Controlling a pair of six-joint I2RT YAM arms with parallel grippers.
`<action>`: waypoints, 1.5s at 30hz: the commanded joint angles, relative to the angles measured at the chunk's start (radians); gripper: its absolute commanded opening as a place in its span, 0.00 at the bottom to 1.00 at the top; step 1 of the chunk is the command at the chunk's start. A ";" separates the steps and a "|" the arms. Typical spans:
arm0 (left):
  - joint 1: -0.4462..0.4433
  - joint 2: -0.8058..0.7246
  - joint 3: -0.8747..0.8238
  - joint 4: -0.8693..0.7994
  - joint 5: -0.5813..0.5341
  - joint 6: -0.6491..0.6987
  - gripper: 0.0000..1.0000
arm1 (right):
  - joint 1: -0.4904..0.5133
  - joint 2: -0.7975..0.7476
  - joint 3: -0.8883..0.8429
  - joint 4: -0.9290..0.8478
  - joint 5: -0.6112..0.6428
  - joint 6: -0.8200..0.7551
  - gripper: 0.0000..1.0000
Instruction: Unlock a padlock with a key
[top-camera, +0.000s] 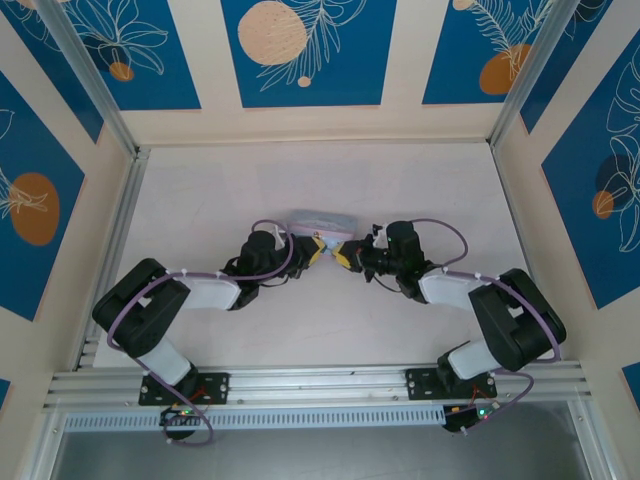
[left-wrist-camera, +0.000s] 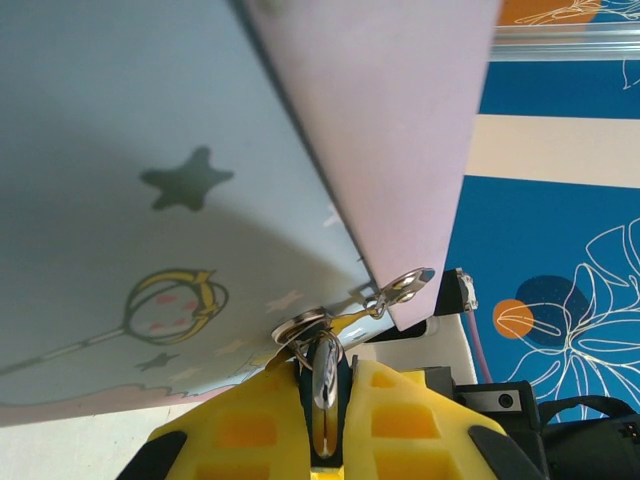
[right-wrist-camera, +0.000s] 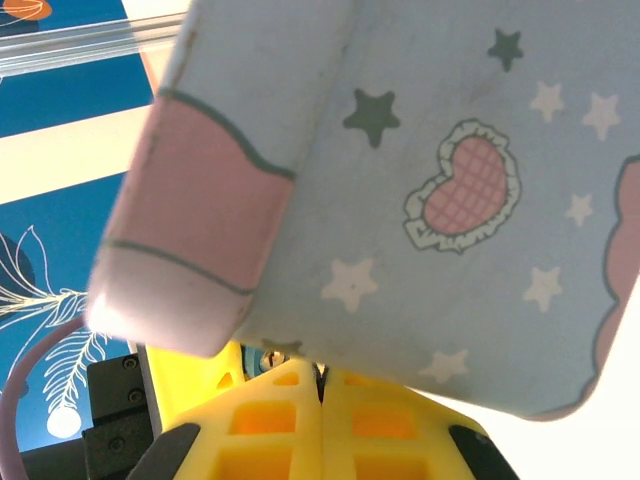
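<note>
Left gripper (top-camera: 316, 250): reaches in from the left to the middle of the table (top-camera: 300, 170). Its yellow fingers (left-wrist-camera: 240, 430) are drawn in tight on a small dark thing caught between them.
Padlock (left-wrist-camera: 322, 395): that dark bluish sliver in the left gripper's pinch. Its thin silvery shackle loops up out of the fingertips towards the edge of the tin.
Right gripper (top-camera: 344, 257): comes in from the right and points at the left one, the two sets of tips just beside each other at the tin's near side. Seen from its own wrist, the two yellow fingers (right-wrist-camera: 270, 425) are pressed flat together with no gap. I cannot tell whether anything thin is caught in them.
Key (left-wrist-camera: 404, 288): a small shiny metal piece pokes out at the tin's lower corner, just above the padlock and next to a silvery ring. I take it for the key, though it is too small to be sure. What holds it is hidden.
Tin box (top-camera: 322, 220): pale blue with pink ends, printed with stars, a frilled heart and a moon wand. It lies on the table just beyond both sets of tips and looms large and close over the fingers in both wrist views.
Arms: both bent at the elbow, their bases bolted to the rail at the near edge.
</note>
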 joint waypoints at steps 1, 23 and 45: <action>-0.005 -0.030 0.000 0.020 0.003 -0.003 0.00 | -0.004 -0.052 0.008 -0.091 0.035 -0.055 0.00; -0.006 -0.043 0.006 0.001 -0.003 0.002 0.00 | 0.031 -0.029 0.080 -0.133 0.049 -0.076 0.00; -0.004 -0.043 0.005 0.005 -0.005 0.003 0.00 | 0.038 -0.086 0.007 -0.154 0.079 -0.083 0.00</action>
